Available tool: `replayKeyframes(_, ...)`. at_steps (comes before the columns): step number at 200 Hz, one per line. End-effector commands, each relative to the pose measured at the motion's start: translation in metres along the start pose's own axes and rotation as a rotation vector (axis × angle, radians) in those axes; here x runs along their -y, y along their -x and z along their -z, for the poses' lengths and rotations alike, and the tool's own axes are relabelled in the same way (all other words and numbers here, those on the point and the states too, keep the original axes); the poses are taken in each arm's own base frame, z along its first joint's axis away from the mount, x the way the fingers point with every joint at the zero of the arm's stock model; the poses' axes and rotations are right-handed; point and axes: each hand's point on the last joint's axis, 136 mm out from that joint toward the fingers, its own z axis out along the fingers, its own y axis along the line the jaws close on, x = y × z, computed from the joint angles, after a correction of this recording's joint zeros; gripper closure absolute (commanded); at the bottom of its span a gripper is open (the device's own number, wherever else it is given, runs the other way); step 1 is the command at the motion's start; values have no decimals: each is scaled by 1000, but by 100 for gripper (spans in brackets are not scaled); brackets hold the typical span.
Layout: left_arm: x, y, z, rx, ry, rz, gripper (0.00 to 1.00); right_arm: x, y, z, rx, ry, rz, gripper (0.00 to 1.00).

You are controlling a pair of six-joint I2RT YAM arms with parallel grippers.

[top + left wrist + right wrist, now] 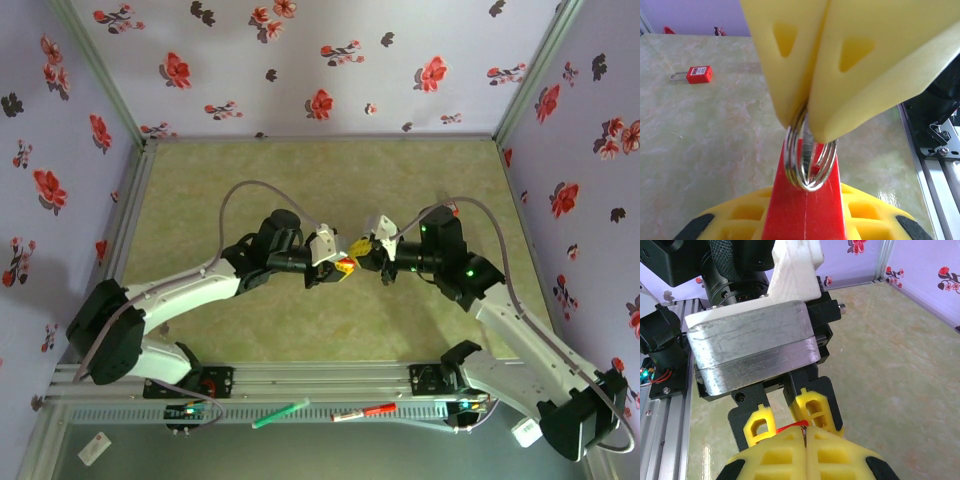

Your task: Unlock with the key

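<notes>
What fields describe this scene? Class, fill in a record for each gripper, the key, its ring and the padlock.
left gripper: shut on the ring
right gripper: shut on the key
key: red, joined to the ring, held between the two grippers
padlock: red, lying on the table, apart from both grippers
lock step: not yet done

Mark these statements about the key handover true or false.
1. The right gripper holds the red key. True.
2. The left gripper is wide open. False: it pinches the key ring.
3. The padlock lies on the table, apart from both grippers. True.
4. The key sits in the padlock. False: it is held up between the grippers, away from the padlock.
</notes>
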Motion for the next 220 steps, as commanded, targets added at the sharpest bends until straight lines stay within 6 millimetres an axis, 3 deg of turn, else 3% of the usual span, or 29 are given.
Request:
replayKeyframes(1, -15, 53, 14, 117, 64, -46, 100, -21, -16, -2, -39, 80, -64, 100)
replayKeyframes(31, -19, 66, 18, 134, 85, -57, 100, -26, -25, -4, -63, 88, -105, 100)
replayKeyframes(56, -24, 62, 14, 99, 100, -53, 100, -20, -16, -1, -33, 47, -143, 100)
replayKeyframes(78, -20, 53, 9, 64, 86, -58, 100, -21, -8, 2, -8, 41, -150, 84)
replayKeyframes(114, -15, 43, 7, 30, 67, -63, 100, -22, -6, 5, -18, 42, -141, 76)
replayKeyframes(187, -13, 41, 2, 1, 88, -109, 100, -22, -5, -3, -27, 86, -178, 96)
replayKeyframes(220, -28, 46, 5, -4, 212, -164, 100, -21, -3, -4, -13, 85, -247, 100)
